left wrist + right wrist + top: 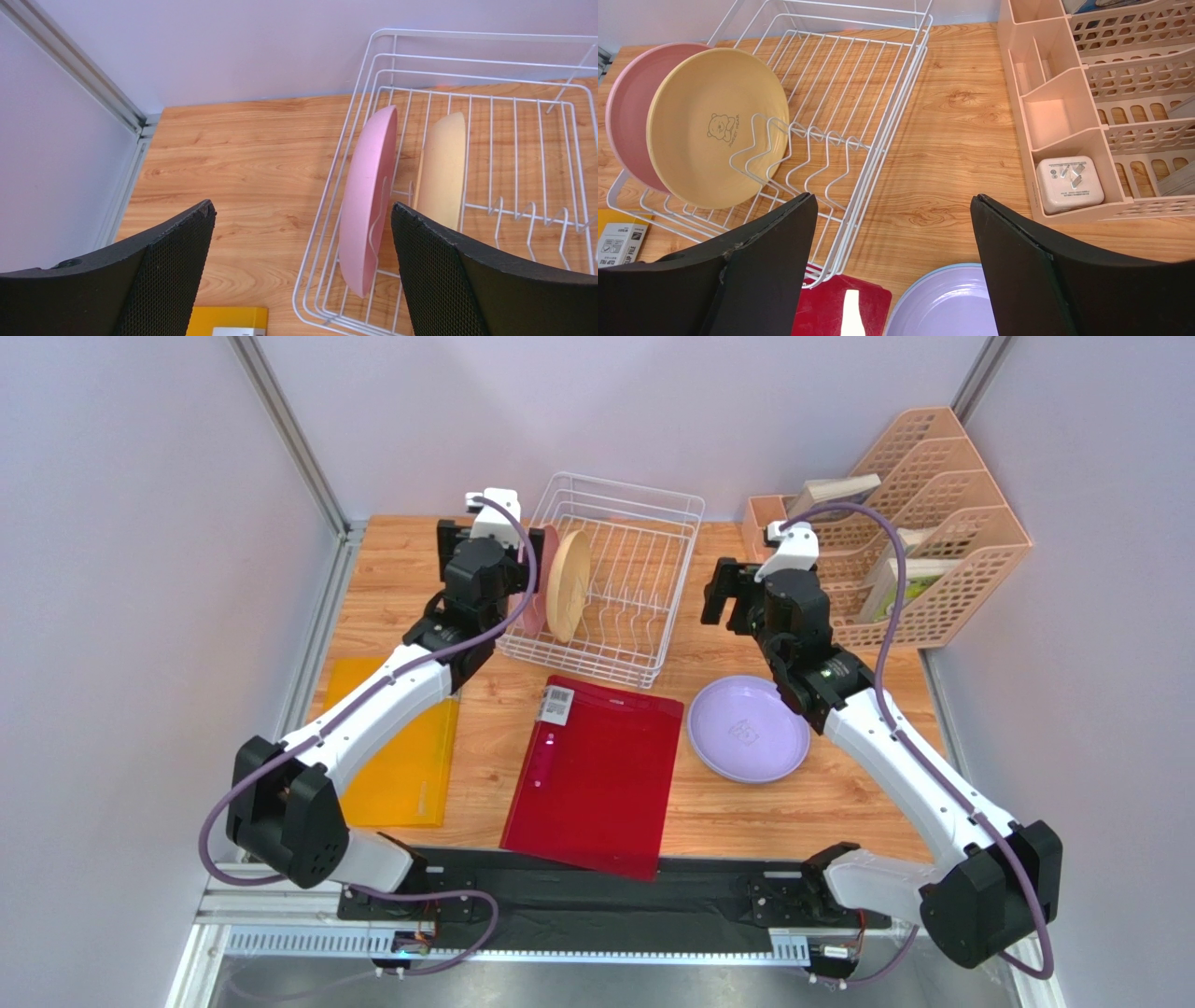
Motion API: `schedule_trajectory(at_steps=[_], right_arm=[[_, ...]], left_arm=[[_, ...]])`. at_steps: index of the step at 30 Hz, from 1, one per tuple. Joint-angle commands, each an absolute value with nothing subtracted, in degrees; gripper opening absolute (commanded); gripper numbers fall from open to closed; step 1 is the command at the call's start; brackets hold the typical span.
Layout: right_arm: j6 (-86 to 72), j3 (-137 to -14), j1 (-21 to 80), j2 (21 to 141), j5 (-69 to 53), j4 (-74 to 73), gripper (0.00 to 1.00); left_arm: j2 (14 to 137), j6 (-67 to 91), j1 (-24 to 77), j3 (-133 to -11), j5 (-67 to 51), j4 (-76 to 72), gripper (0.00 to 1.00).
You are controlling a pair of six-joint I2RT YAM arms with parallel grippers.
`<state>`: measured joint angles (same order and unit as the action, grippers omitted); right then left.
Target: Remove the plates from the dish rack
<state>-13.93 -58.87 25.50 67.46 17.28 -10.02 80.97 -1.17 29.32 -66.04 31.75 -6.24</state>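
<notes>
1. Top view: the white wire dish rack (659,602) sits at the far centre of the wooden table (407,574). A tan-yellow round plate (568,585) and a pink round plate (544,567) stand on edge at the rack's left end. A lilac round plate (748,730) lies flat on the table, near the red flat folder (596,770). Only three plates show. The left gripper (484,560) is beside the rack's left wall. The right gripper (739,595) hangs between the rack and the peach lattice organizer (940,546).
2. Left wrist: jaws spread wide, nothing in them. The pink plate (368,203) is ahead, right of the centreline and not touched. The tan-yellow plate (442,171) is one slot further in.
3. Right wrist: jaws apart and empty. The lilac plate (941,308) is just below them, and the tan-yellow plate (717,126) shows a bear print.
4. Judgement: pink looks like the next pick, by the left arm.
5. Risks:
   - The outer finger could catch the rack's wire wall on approach, or drag the whole rack on the lift.
   - The inner finger has to enter the narrow gap between the two plates and could knock the tan-yellow one off its prongs.
   - A rim-only pinch on a matte plate could slip or swing.
   - If the right arm goes for the rack too, the arms could clash.
</notes>
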Motion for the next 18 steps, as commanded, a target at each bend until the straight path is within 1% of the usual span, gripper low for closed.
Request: schedule_trajectory(at_steps=[1, 9, 13, 18], right_arm=[[-11.7, -58.3, 25.9, 67.5, 16.1, -8.0, 0.86], [-11.9, -58.4, 25.9, 67.6, 15.6, -9.7, 0.86], [-12.2, -57.8, 25.8, 67.3, 15.7, -10.6, 0.86], [-12.5, -56.5, 25.8, 66.6, 16.3, -11.2, 0.86]], left_arm=[[82.0, -0.6, 27.9, -65.9, 30.1, -8.1, 1.0], [86.0, -5.6, 26.8, -65.1, 33.2, -13.9, 0.99], [90.0, -6.1, 26.6, -67.6, 32.9, -12.9, 0.98], [91.6, -3.6, 26.6, -68.8, 31.6, -12.2, 0.98]])
